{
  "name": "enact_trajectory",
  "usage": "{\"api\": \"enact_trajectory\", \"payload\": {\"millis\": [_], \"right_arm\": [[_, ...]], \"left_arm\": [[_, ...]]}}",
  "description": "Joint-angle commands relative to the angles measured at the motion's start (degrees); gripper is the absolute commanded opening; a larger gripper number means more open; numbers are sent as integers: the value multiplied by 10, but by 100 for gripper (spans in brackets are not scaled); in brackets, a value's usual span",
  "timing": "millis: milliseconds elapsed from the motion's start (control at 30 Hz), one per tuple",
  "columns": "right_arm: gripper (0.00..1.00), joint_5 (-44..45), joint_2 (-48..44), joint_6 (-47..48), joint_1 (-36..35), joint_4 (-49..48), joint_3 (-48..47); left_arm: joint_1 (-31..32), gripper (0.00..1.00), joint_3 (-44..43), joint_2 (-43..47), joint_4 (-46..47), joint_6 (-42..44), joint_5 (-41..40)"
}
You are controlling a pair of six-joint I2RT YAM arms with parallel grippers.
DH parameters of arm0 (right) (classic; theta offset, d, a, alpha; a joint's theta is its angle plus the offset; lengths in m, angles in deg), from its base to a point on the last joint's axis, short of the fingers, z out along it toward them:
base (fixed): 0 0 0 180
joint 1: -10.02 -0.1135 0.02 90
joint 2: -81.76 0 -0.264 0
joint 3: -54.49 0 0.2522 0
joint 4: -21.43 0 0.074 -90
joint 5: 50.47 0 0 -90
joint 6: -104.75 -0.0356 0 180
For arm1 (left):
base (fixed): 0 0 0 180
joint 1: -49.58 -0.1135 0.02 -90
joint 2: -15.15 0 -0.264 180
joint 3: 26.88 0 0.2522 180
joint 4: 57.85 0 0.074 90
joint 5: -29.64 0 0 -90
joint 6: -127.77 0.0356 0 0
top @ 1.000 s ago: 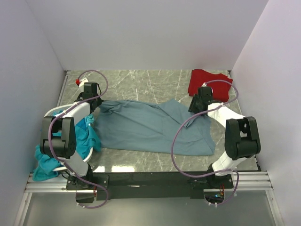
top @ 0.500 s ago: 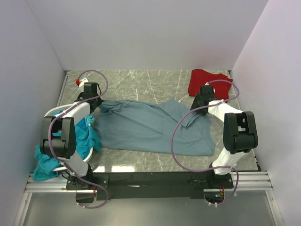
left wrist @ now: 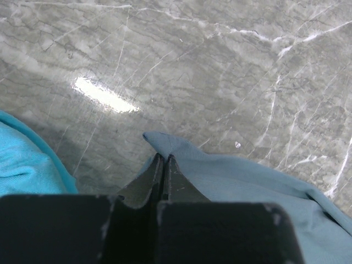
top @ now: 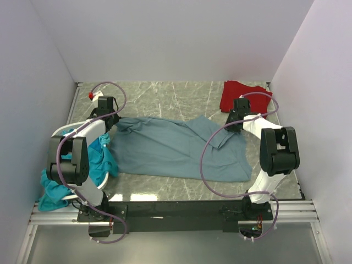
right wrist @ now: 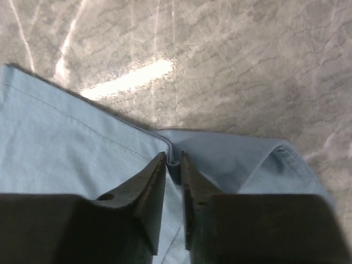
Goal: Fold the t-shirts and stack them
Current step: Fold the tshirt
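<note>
Two arms, one big shirt between them. The slate-blue t-shirt [top: 176, 148] lies spread across the middle of the grey marble surface [top: 165, 96], fairly flat but rumpled along its far edge.

The left end effector [left wrist: 164, 159] is clenched on the shirt's far-left corner. In the left wrist view its fingers are pressed together with a little peak of blue cloth sticking out past the tips. Compared with a second ago, that arm hasn't budged at all.

The right side is where the change is. The right end effector [right wrist: 173, 159] has shifted a touch further back and to the right along the shirt's far-right corner, and the arm behind it has folded up tighter, with the big black elbow joint swung in closer to the shirt than it was. In the right wrist view its fingers have come in to a narrow slit with a ridge of blue fabric caught between them, right by the stitched hem, so it looks to be gripping the shirt. The shirt's outline has barely changed.

Everything else sits where it was: the red t-shirt [top: 242, 96] lies flat in the far-right corner, just behind the right end effector, and the teal t-shirts [top: 102, 157] are bunched up at the left edge, beside the left arm.
</note>
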Motion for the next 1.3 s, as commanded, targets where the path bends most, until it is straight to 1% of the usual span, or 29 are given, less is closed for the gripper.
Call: {"api": "enact_trajectory", "payload": {"millis": [0,33,67,100,133,300,333,433,533,600,633,667,733,767,833,867,967,1133,1267], "right_arm": [[20,-6,1,1,5,-4,-20],[16,-6,1,1,5,-3,-20],[10,-6,1,2,4,-2,-21],[7,-5,2,3,4,-2,-22],[0,-5,4,4,3,2,-23],[0,-6,3,8,5,7,-36],[0,-17,0,8,4,11,-41],[0,-15,0,14,4,32,-77],[0,-13,11,25,5,60,-138],[0,-13,23,33,6,75,-200],[0,-15,40,35,7,88,-223],[0,-17,51,36,8,96,-271],[0,-29,85,42,10,113,-322],[0,-33,96,42,11,117,-367],[0,-52,130,46,13,120,-410],[0,-57,143,46,13,121,-452],[0,-81,188,43,15,120,-530],[0,-114,242,35,14,103,-610],[0,-137,269,38,15,107,-684]], "left_arm": [[-4,0,4,28,16,-1,6],[-4,0,4,28,16,0,6],[-4,0,5,28,16,0,7],[-4,0,4,27,16,0,7],[-4,0,5,28,17,0,8],[-4,0,1,23,18,0,13],[-4,0,-3,17,17,1,14],[-4,0,-23,1,13,2,14],[-4,0,-43,-23,5,4,10],[-4,0,-65,-35,-2,6,8],[-4,0,-72,-48,-5,7,7],[-4,0,-87,-55,-6,8,6],[-4,0,-107,-78,-16,11,4],[-4,0,-125,-84,-20,12,3],[-4,0,-145,-105,-26,15,5],[-5,0,-165,-111,-28,17,6],[-5,0,-210,-135,-42,21,12],[-5,0,-267,-160,-52,33,18],[-5,0,-296,-174,-58,40,26]]}}
